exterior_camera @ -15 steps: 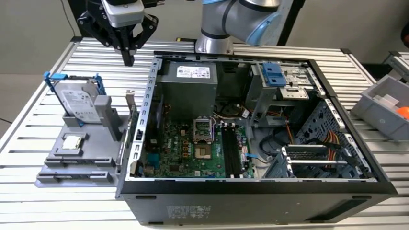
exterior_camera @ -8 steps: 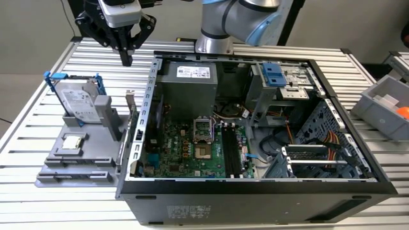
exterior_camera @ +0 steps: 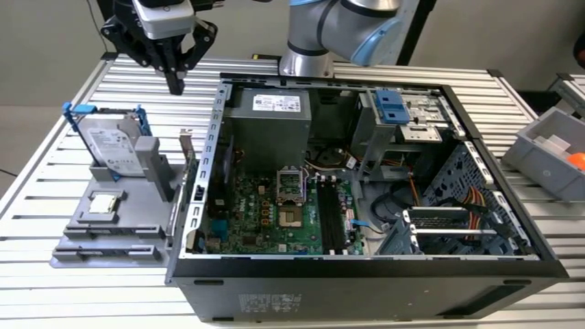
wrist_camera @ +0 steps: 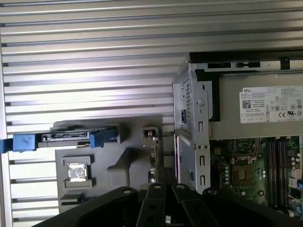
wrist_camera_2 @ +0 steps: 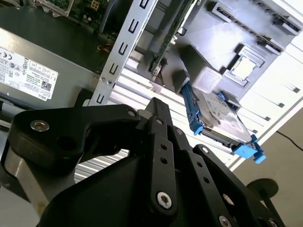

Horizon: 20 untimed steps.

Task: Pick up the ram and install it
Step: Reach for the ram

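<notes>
The ram [exterior_camera: 190, 171] stands on edge in a slot at the front of the grey fixture [exterior_camera: 128, 226]. It also appears as a thin dark stick in the second wrist view [wrist_camera_2: 166, 45] and edge-on in the first wrist view [wrist_camera: 152, 161]. My gripper [exterior_camera: 174, 83] hangs above the slatted table behind the fixture, well above the ram and towards the exterior view's right of it. Its black fingers [wrist_camera_2: 156, 106] are pressed together with nothing between them. The memory slots [exterior_camera: 333, 219] lie on the motherboard inside the open computer case [exterior_camera: 219, 137].
On the fixture, a grey hard drive in a blue frame [exterior_camera: 114, 144] stands upright and a small square processor chip [exterior_camera: 103, 203] lies flat. The case's metal wall rises right beside the fixture. A grey bin [exterior_camera: 549, 151] sits at the exterior view's right.
</notes>
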Each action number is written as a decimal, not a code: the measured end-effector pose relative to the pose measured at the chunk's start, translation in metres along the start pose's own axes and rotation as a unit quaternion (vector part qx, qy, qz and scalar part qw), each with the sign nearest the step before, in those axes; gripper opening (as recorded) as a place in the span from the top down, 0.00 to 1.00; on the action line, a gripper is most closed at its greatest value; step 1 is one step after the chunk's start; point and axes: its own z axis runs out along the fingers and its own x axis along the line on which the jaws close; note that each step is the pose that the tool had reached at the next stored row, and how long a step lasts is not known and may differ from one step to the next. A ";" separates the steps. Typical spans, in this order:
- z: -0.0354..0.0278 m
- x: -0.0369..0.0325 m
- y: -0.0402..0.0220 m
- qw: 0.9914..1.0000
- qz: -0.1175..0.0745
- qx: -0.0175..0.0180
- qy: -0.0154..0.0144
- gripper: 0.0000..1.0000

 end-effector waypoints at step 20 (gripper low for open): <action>-0.0002 0.0114 -0.0008 1.000 0.000 0.000 0.000 1.00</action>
